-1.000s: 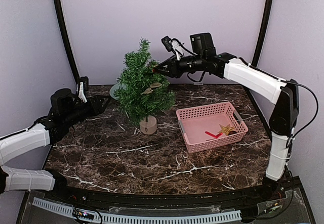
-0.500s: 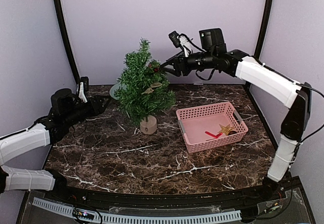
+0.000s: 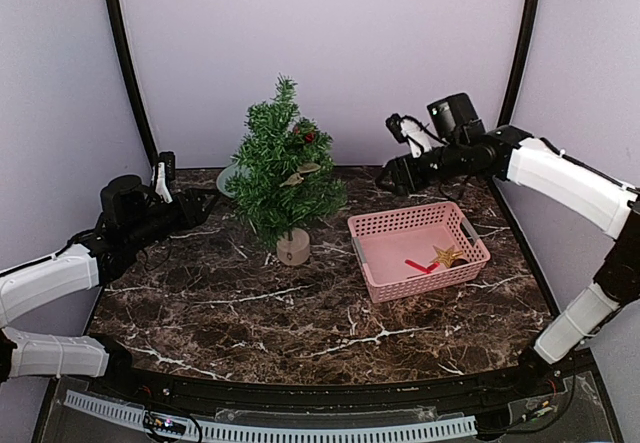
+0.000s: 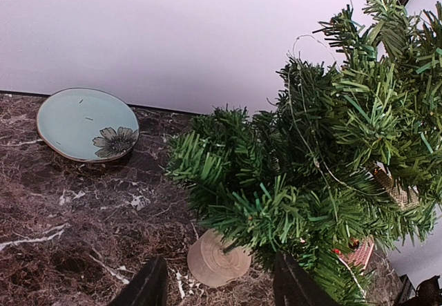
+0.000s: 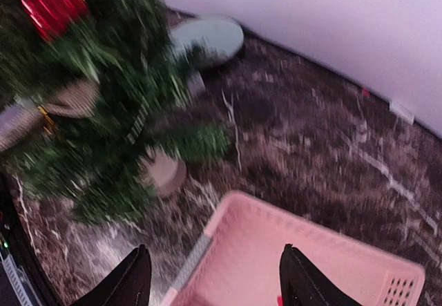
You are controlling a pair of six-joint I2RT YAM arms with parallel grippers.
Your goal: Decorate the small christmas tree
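Note:
The small christmas tree (image 3: 284,175) stands on its tan base (image 3: 293,247) at the middle back of the table; a red ornament (image 3: 308,136) and a tan leaf ornament (image 3: 300,174) hang on it. The tree also shows in the left wrist view (image 4: 324,161) and, blurred, in the right wrist view (image 5: 90,92), with the red ornament (image 5: 54,5). My right gripper (image 3: 388,175) is open and empty above the far rim of the pink basket (image 3: 470,269). My left gripper (image 3: 205,201) is open and empty, left of the tree.
The pink basket holds a gold star (image 3: 447,256) and a red piece (image 3: 419,266). A pale blue plate (image 4: 86,123) with a flower print lies behind the tree near the back wall. Dark frame posts stand at the back corners.
My right gripper has pulled back from the tree's upper branches, rightward and down toward the basket. The red ornament now hangs on the tree. The left arm has not moved.

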